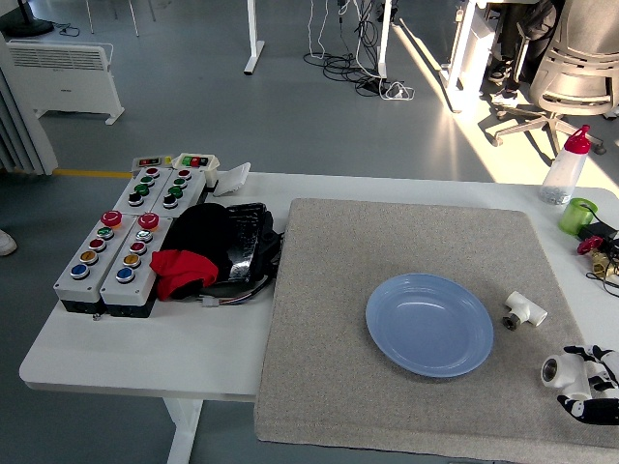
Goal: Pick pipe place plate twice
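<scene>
A blue plate [430,323] lies empty on the grey mat [329,319] right of centre. A white T-shaped pipe fitting [523,310] rests on the mat just right of the plate. At the lower right edge, my right hand [590,385] has its fingers curled around a second white pipe piece [564,373], whose open end faces left. The hand sits low over the mat, right of the plate. My left hand is out of sight.
Grey button boxes [121,251] and a black and red bundle [208,249] fill the table's left side. A clear bottle with a red cap [566,168], a green cup [577,215] and small brass parts [604,259] stand at the right edge.
</scene>
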You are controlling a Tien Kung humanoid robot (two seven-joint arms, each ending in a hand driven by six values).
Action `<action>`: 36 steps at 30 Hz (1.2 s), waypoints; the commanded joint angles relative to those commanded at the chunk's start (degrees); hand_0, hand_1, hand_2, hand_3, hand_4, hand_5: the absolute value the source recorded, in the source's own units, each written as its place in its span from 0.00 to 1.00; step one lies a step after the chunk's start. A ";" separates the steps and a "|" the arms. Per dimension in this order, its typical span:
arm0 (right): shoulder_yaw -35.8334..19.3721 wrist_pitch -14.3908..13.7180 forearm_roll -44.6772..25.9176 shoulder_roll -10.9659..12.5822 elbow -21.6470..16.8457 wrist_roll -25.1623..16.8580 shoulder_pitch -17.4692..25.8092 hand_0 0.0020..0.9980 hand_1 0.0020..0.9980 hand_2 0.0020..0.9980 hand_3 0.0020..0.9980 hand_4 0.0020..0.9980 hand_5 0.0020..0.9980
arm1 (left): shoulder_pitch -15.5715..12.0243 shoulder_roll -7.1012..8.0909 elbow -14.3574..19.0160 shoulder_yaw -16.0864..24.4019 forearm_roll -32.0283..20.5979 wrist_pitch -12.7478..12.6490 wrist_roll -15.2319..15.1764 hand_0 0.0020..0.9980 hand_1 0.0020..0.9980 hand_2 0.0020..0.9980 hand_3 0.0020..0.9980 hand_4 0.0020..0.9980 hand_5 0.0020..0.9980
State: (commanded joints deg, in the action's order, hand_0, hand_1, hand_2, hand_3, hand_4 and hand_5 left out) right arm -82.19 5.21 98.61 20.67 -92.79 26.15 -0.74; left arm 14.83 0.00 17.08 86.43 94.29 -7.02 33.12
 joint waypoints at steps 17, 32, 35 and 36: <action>8.81 -2.42 -1.24 0.98 0.30 -3.02 -10.27 0.45 0.56 0.67 0.71 0.57 0.23 | -0.48 0.00 0.11 -0.13 -0.06 0.05 0.26 0.58 0.58 0.58 0.49 0.41 1.00; 23.62 -3.90 -3.76 -1.44 14.32 -7.98 -27.74 0.52 0.59 0.67 0.71 0.57 0.24 | 0.01 0.00 0.06 -1.43 -2.36 -0.48 0.20 0.59 0.58 0.58 0.49 0.41 1.00; 26.79 -5.84 -4.07 -2.77 18.18 -10.79 -30.51 0.52 0.59 0.67 0.71 0.57 0.24 | 0.01 0.00 0.07 -1.57 -2.60 -0.55 0.21 0.59 0.58 0.58 0.49 0.41 1.00; 28.26 -6.47 -4.23 -3.20 19.67 -11.86 -31.43 0.69 0.68 0.70 0.71 0.57 0.24 | 0.03 0.00 0.07 -1.61 -2.64 -0.56 0.22 0.58 0.58 0.58 0.49 0.41 1.00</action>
State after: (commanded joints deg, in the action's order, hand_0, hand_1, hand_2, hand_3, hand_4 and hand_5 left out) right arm -53.93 -1.26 94.39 17.47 -73.12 14.29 -32.17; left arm 14.87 0.00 17.16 84.82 91.65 -7.57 33.34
